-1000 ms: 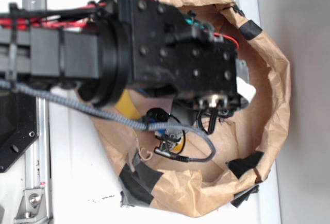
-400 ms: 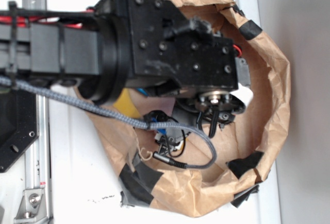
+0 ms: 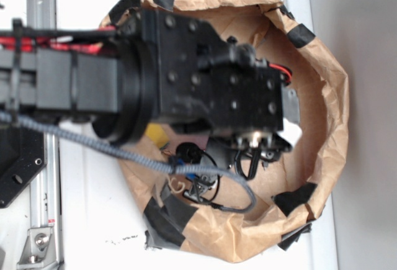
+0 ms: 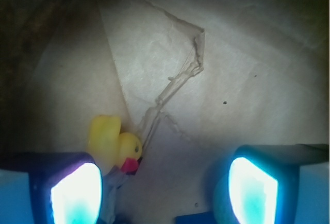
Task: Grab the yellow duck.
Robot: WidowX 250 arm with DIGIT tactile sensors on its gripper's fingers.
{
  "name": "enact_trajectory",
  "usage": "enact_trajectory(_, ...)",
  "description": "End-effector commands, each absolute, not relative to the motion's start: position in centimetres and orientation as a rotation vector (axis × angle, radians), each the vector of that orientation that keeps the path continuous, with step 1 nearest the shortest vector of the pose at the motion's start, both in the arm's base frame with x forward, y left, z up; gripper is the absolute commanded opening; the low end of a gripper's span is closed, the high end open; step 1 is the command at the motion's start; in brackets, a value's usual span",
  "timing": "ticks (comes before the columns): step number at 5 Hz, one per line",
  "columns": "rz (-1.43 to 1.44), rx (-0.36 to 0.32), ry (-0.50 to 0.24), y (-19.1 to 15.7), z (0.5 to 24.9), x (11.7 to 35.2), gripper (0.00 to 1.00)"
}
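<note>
Yellow duck (image 4: pixel 114 146), one, lies beside the spread jaws' left finger (image 4: pixel 69 187).

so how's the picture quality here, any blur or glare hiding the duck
Exterior view: the arm is soft with blur and covers most of the paper bag, so no duck shows. Wrist view: dim and hazy with dark corners; the fingers glow washed-out cyan-white, yet the yellow duck reads clearly beside the left one, just beyond the open gripper.
</note>
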State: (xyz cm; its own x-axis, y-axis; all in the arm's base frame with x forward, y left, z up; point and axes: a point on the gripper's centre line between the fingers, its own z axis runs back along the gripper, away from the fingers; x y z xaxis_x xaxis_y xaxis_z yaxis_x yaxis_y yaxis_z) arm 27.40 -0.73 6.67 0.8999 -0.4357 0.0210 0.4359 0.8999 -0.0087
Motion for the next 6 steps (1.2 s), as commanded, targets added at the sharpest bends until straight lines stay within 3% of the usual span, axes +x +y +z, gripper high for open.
enact_trajectory(1, -0.457, 0.002, -0.003, -0.7, 5.4, 27.9, 1.00)
enact_trajectory(2, -0.455, -0.005, 0.016, -0.5, 4.8, 27.6, 1.00)
enact_trajectory(3, -0.506, -0.090, 0.110, -1.9, 2.1, 26.2, 1.00)
enact_trajectory(4, -0.572, -0.130, 0.202, -4.5, 0.0, 24.7, 1.00)
enact_trajectory(6, -0.650, -0.217, 0.215, -8.6, -0.3, 22.4, 1.00)
